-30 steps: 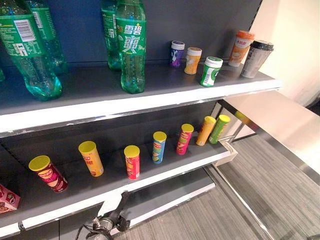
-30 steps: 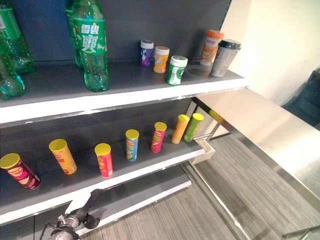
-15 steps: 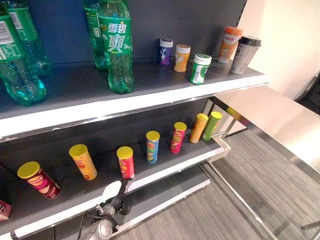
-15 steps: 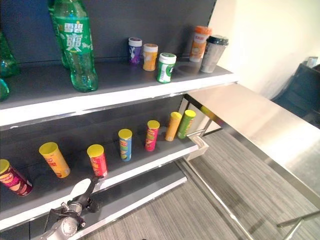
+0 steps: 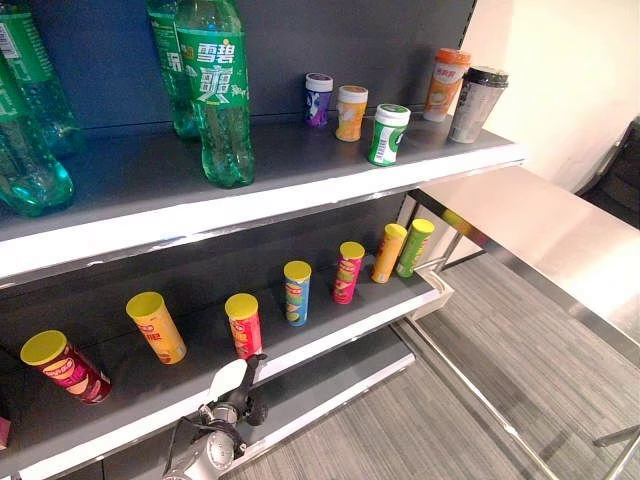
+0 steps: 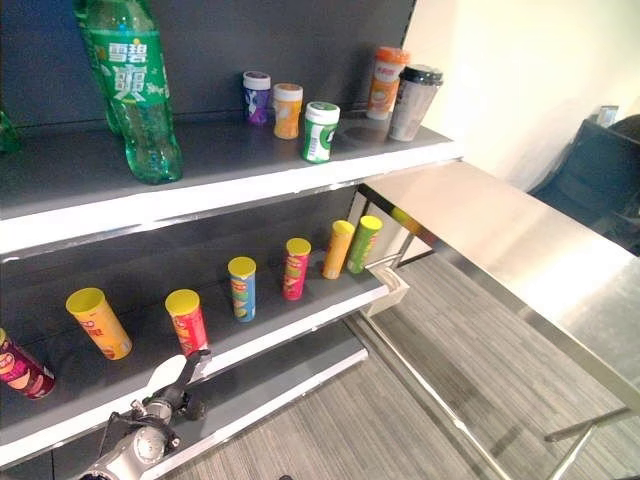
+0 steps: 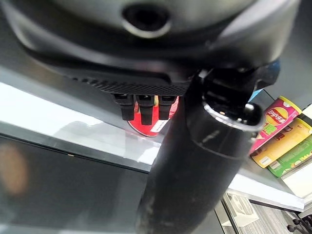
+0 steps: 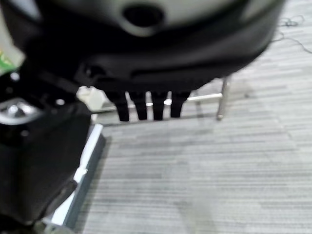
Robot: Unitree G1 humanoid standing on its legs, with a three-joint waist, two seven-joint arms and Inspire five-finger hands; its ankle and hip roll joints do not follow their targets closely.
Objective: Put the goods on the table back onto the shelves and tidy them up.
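Left eye view places the robot's left hand (image 5: 232, 385) low in front of the grey lower shelf (image 5: 330, 335), its white-covered thumb raised beside the red crisp tube with a yellow lid (image 5: 244, 325). Its own wrist view shows the fingers (image 7: 142, 106) hanging straight with that red tube (image 7: 148, 127) past them, holding nothing. The right hand (image 8: 146, 105) hangs over grey striped carpet (image 8: 204, 165), fingers straight and empty.

Against the pictures 1 second and half a second ago, the whole scene has slid left: the camera has swung right, and the goods themselves have not moved. More of the brushed steel table (image 6: 500, 235) beside the shelving comes into sight. The stretch of it in view carries no goods, so I judge the robot is turning from the shelves to look for the next item, with both hands free to take 1.

On the grey upper shelf (image 5: 300, 190) stand tall green plastic soda bottles (image 5: 212, 90), 3 small jars (image 5: 352, 112) and 2 lidded cups (image 5: 462, 88). The lower shelf holds a row of 7 tubes, from a dark red tube (image 5: 64, 366) at the left to a green tube (image 5: 414, 247) at the right, all standing upright on the flat board.

The room has a pale cream wall (image 6: 520, 70) and a dark chair (image 6: 605, 160) at the far right.
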